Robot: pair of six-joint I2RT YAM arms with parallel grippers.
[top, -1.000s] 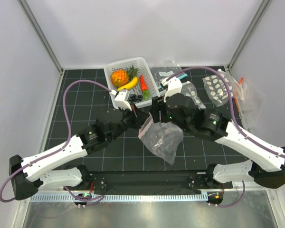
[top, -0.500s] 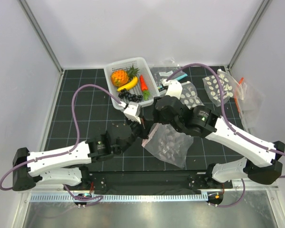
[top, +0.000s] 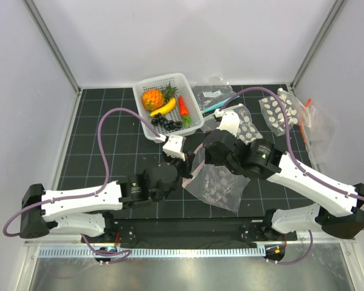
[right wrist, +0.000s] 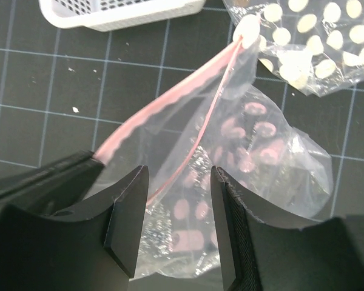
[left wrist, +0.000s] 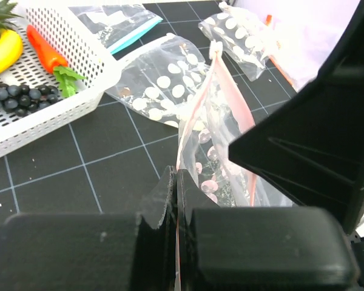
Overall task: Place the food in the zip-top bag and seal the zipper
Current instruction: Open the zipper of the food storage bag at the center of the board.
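Left gripper (left wrist: 176,182) pinches the zipper (right wrist: 155,109) of the zip-top bag (top: 215,185), which lies just nearside of the basket (top: 159,77). Right gripper (right wrist: 179,182) is spread astride the zipper. The food (top: 151,99) lies inside the basket.

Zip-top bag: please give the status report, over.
Left gripper shut on zipper. Right gripper open at zip-top bag mouth. Food in basket, not bagged yet. Beyond it, other bags.
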